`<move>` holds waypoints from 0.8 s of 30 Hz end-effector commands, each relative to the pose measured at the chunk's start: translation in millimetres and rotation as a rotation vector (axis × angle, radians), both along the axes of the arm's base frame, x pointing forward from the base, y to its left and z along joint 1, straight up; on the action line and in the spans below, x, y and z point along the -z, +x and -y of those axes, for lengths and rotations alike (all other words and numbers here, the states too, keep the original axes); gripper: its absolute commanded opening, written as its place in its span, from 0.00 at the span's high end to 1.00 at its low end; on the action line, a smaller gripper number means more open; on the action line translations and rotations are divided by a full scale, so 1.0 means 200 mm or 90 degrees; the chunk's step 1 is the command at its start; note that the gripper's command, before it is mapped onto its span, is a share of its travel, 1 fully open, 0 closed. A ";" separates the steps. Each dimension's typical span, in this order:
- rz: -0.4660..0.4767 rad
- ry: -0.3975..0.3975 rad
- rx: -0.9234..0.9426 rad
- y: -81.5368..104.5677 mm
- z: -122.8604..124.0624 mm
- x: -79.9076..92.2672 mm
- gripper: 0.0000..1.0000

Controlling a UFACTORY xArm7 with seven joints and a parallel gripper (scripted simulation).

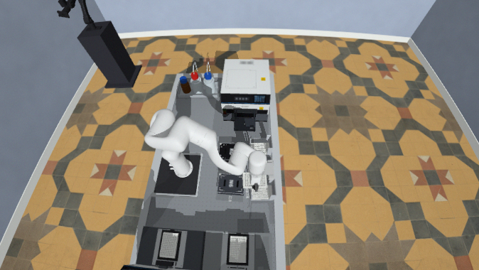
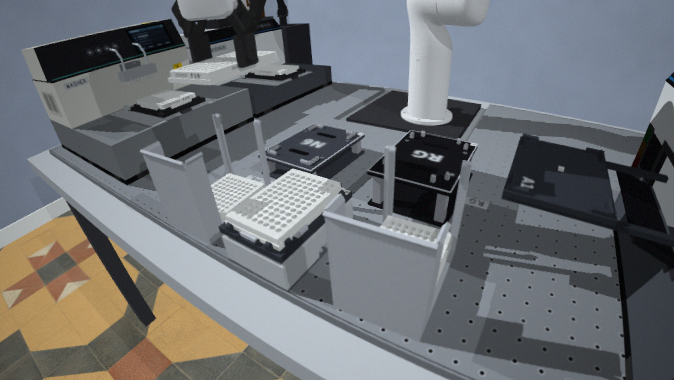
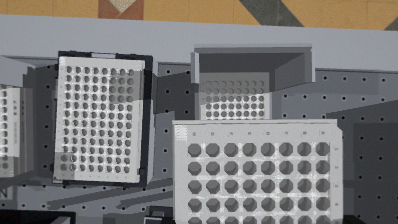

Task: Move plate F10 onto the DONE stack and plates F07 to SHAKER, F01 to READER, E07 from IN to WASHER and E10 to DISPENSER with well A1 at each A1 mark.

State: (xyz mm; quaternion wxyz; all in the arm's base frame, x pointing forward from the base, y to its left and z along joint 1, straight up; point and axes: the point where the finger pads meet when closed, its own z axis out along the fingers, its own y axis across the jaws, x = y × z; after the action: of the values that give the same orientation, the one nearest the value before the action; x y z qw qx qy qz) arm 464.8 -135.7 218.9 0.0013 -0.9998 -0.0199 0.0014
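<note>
gripper (image 2: 223,62) clamped on plate (image 3: 257,170), seemingly above done rack (image 3: 252,50)

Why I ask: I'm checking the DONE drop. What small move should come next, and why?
Probably shift the held plate toward the table edge: in the wrist view the DONE rack, one plate inside, lies just beyond its far edge, not yet beneath it.

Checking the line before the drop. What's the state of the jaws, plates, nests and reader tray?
gripper: jaws shut on held plate, in the air near the DONE rack.
DONE plate: deep in its rack.
SHAKER plate: on its station.
WASHER plate: on its station.
N6: no plate.
RG: no plate.
reader tray: out, no plate.
</note>
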 end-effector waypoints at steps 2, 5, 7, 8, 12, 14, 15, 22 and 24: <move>0.002 0.000 -0.001 0.10 0.03 -0.01 1.00; 0.002 0.000 -0.001 0.15 0.04 -0.01 1.00; 0.002 0.000 -0.001 0.18 0.05 -0.01 1.00; 0.002 0.000 -0.001 0.19 0.06 -0.01 1.00; 0.002 0.000 -0.001 0.23 0.06 -0.01 1.00; 0.002 0.000 -0.001 0.26 0.07 -0.01 1.00; 0.002 0.000 -0.001 0.26 0.08 -0.01 1.00; 0.002 0.000 -0.001 0.26 0.08 -0.01 1.00; 0.002 0.000 -0.001 0.26 0.08 -0.01 1.00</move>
State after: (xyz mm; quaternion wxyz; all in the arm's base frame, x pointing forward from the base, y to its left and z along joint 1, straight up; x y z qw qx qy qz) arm 516.4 -150.4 218.6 0.0015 -0.9998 -0.0210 0.0020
